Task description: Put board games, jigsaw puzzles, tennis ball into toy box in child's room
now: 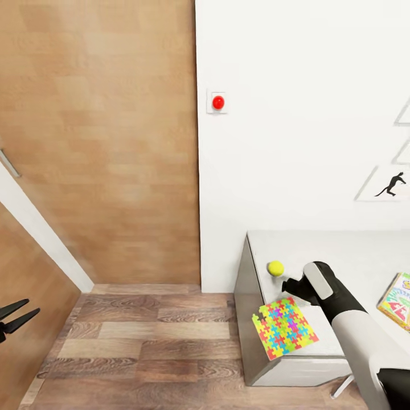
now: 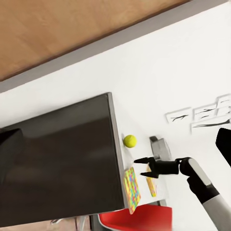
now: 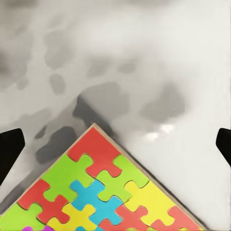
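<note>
Right tool (image 1: 286, 283) over bench (image 1: 353, 250) near its corner, fingers spread, nothing between them; tips sit betw. ball (image 1: 275, 267) and puzzle (image 1: 284, 328), not touching either as far as can be told. Wrist view: finger tips only as dark slivers at both edges (image 3: 9, 149), wide apart, puzzle corner (image 3: 101, 192) below on mottled grey top. Left tool (image 1: 14, 316) at edge of head view in front of wood panel (image 1: 148, 341), mostly cut off; two thin fingers apart, empty.

Ball yellow-green, on bench close to wall-side corner. Puzzle flat, multicolour pieces, one corner overhanging bench front edge; one notch missing on its edge. Second puzzle: cannot tell. Game box (image 1: 398, 299) w/ yellow-green border, cut by frame edge, printing unreadable. Left wrist view: bench seen from side as dark panel (image 2: 62, 159), ball (image 2: 129, 141), puzzle edge-on (image 2: 132, 188), right tool (image 2: 143, 167) open, another coloured box partly hidden behind it, red chair (image 2: 139, 222) cut off. Wood door (image 1: 97, 142), red button (image 1: 218, 102) on white wall, poster (image 1: 390, 185) w/ black figure, partly cropped.
</note>
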Available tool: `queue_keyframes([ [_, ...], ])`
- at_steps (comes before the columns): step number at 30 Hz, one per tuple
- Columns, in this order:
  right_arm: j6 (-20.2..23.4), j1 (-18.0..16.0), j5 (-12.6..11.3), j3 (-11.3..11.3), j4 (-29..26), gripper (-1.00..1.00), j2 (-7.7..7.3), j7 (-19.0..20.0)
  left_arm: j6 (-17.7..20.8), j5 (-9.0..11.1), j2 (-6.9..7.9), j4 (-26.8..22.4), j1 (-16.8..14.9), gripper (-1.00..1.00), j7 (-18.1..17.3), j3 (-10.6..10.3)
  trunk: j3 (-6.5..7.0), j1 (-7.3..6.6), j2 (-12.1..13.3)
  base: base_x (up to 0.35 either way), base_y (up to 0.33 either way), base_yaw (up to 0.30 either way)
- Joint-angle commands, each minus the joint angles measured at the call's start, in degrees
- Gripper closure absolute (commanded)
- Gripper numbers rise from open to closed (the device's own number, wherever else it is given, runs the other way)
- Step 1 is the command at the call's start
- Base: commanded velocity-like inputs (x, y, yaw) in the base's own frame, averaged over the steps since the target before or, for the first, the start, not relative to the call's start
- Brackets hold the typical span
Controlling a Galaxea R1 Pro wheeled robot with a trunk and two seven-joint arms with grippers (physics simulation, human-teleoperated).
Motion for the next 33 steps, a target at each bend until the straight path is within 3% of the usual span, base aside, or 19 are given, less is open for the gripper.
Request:
queue_keyframes([
  [1,0.1,0.0,-0.7,0.0,-1.0,-1.00,-0.06,-0.5,0.6,-0.1,0.01,0.0,0.0,-1.00,-0.2,0.0,-0.02,0.04,-0.1,0.000,0.000,-0.104],
  [9,0.6,0.2,-1.1,-0.2,-4.2,-1.00,-0.12,0.8,0.6,-0.1,0.01,0.0,0.0,-1.00,-0.2,0.0,0.69,0.04,-0.1,0.000,0.000,-0.105],
  [15,2.3,0.3,-1.7,-1.0,-6.7,-1.00,-0.28,4.4,0.2,-0.1,-0.01,0.0,0.0,-1.00,-0.2,0.1,1.22,0.04,-0.1,0.000,0.000,-0.105],
  [24,7.8,3.1,-2.8,-7.0,-16.7,-1.00,-2.11,13.4,-0.9,-0.1,0.01,0.0,0.0,-1.00,-0.2,0.1,2.02,0.04,-0.1,0.000,0.000,-0.094],
  [26,7.8,5.4,-3.9,-8.4,-20.5,-1.00,-2.98,14.4,-1.0,-0.1,0.01,0.0,0.0,-1.00,-0.2,0.1,2.20,0.04,-0.1,0.000,0.000,-0.083],
  [29,7.8,9.6,-8.4,-10.5,-25.1,-1.00,-4.25,16.0,-1.0,-0.1,-0.01,0.0,0.0,-1.00,-0.2,0.1,2.46,0.04,-0.1,0.000,0.000,-0.081],
  [30,7.8,10.8,-10.0,-11.0,-26.1,-1.00,-4.55,16.6,-1.0,-0.1,0.00,0.0,0.0,-1.00,-0.2,0.1,2.55,0.04,-0.1,0.000,0.000,-0.079],
  [31,7.8,13.5,-13.7,-11.9,-28.0,-1.00,-5.12,18.1,-1.0,-0.1,0.00,0.0,0.0,-1.00,-0.2,0.1,2.64,0.04,-0.1,0.000,0.000,-0.078],
  [33,7.8,16.5,-17.5,-12.6,-30.0,-1.00,-5.70,20.0,-1.1,-0.1,0.01,0.0,0.0,-1.00,-0.2,0.1,2.82,0.04,-0.1,0.000,0.000,-0.077],
])
